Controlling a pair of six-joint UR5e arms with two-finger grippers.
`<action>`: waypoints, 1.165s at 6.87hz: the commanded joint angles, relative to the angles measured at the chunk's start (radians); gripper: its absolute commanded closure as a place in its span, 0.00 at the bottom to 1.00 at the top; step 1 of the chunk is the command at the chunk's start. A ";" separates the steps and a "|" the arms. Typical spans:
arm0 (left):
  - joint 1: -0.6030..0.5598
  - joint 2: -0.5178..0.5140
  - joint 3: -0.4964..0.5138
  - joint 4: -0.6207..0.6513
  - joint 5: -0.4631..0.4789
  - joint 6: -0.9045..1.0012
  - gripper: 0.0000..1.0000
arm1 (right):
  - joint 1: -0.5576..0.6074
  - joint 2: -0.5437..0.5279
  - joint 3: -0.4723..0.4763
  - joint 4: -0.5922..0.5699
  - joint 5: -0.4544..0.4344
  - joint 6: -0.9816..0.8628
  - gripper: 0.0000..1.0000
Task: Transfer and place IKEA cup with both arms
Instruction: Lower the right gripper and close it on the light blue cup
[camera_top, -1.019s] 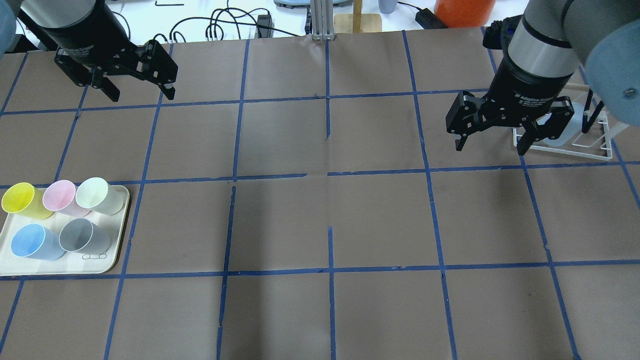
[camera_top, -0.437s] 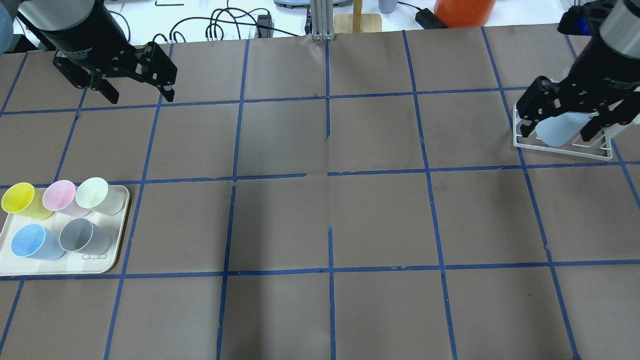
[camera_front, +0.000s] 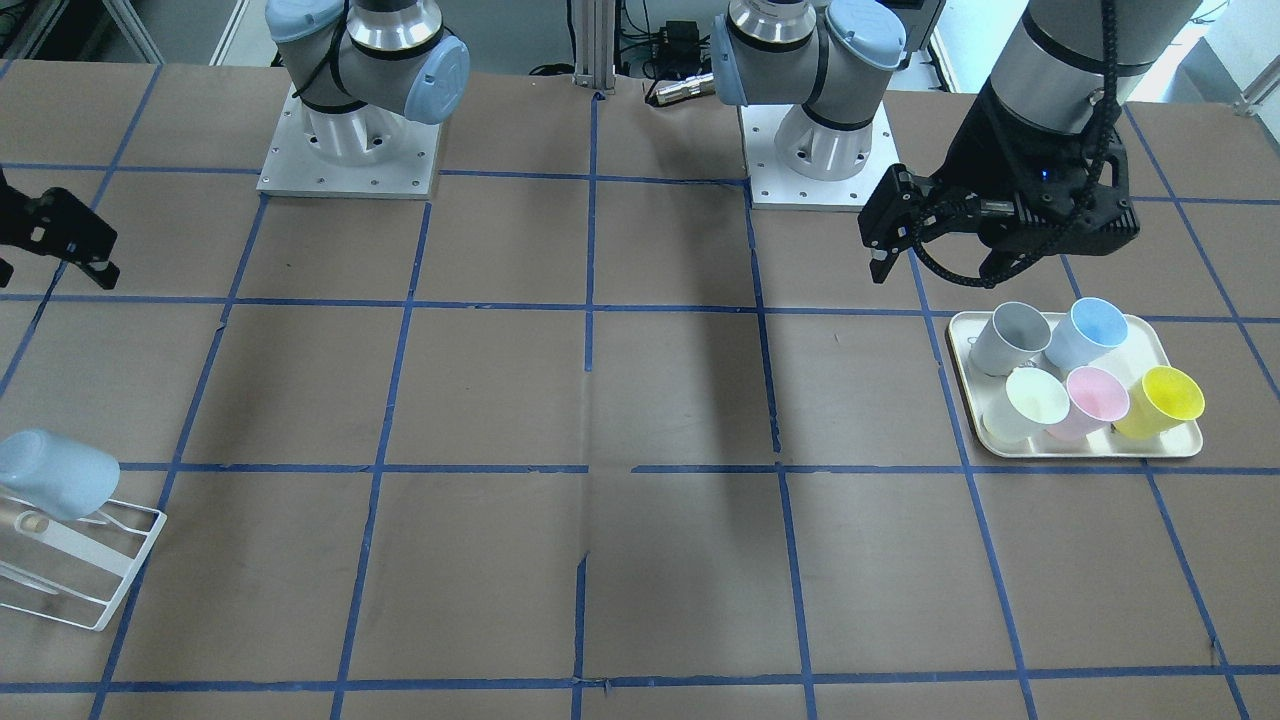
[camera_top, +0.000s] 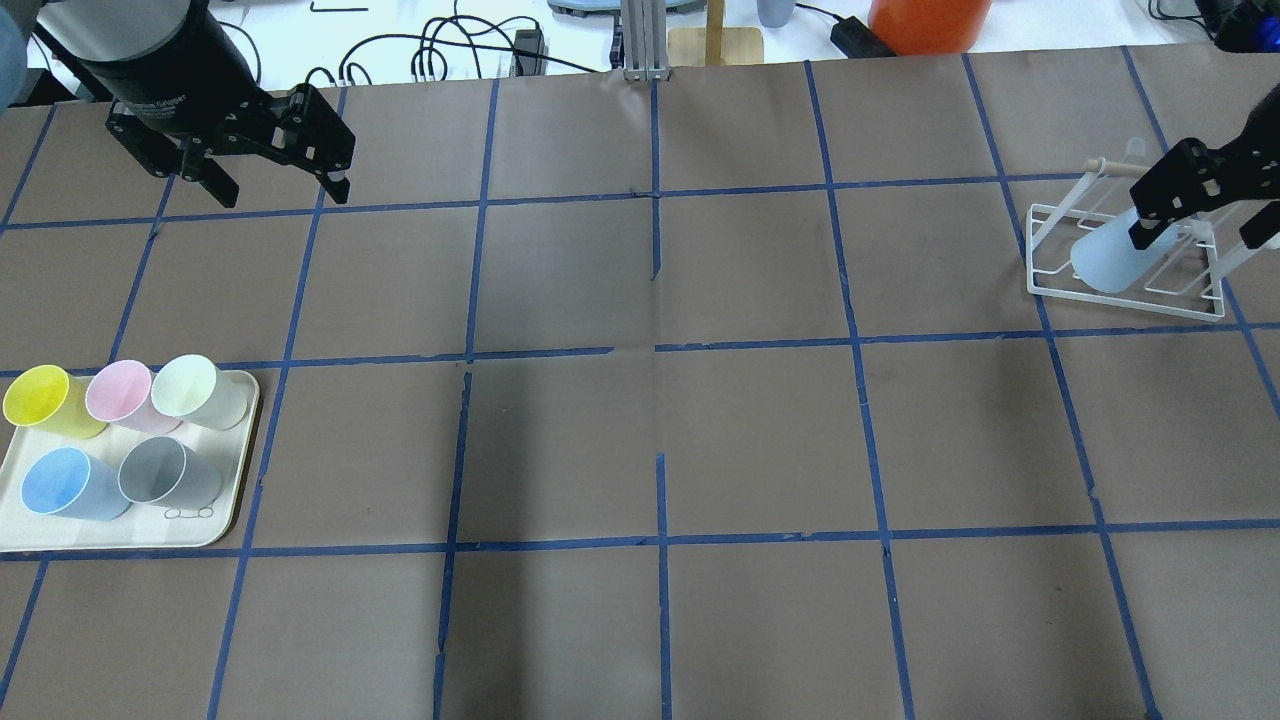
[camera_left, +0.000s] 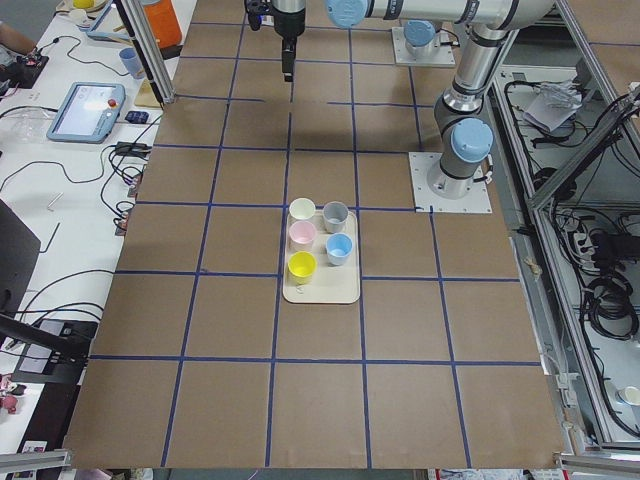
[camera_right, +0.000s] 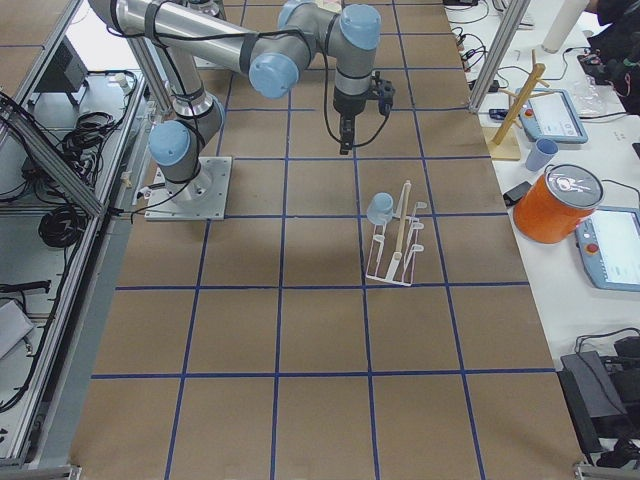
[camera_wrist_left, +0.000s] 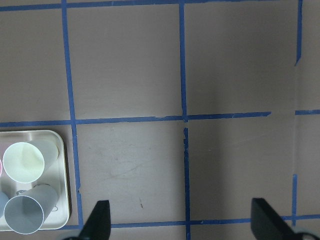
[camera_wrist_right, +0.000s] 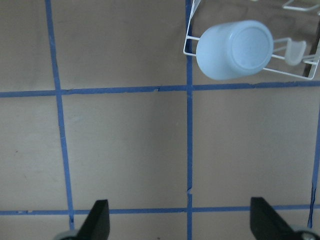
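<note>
The pale light-blue IKEA cup (camera_top: 1103, 264) hangs upside down on a peg of the white wire rack (camera_top: 1040, 285) at the table's right. It also shows in the front view (camera_front: 55, 475) and in the right wrist view (camera_wrist_right: 234, 49). My right gripper (camera_top: 1200, 232) is open and empty, raised above the rack's right side and apart from the cup. My left gripper (camera_top: 282, 188) is open and empty, high over the far left of the table, behind the tray (camera_top: 205, 528).
The tray holds a stronger blue cup (camera_top: 65, 483), a grey cup (camera_top: 165, 472), a yellow cup (camera_top: 40, 400), a pink cup (camera_top: 118, 392) and a pale green cup (camera_top: 195, 390). An orange container (camera_top: 925, 22) and cables lie beyond the far edge.
My right gripper, open throughout, has moved rightward across the rack toward the table's right edge. The pale blue cup stays on the rack. The left arm has barely moved.
</note>
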 joint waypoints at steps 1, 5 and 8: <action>0.000 0.000 0.000 0.000 0.001 0.000 0.00 | -0.073 0.100 -0.003 -0.096 0.081 -0.099 0.00; 0.000 -0.003 0.000 0.000 0.001 0.000 0.00 | -0.091 0.257 0.003 -0.293 0.111 -0.106 0.00; 0.000 -0.003 0.000 0.000 0.004 0.000 0.00 | -0.091 0.287 0.014 -0.307 0.111 -0.107 0.00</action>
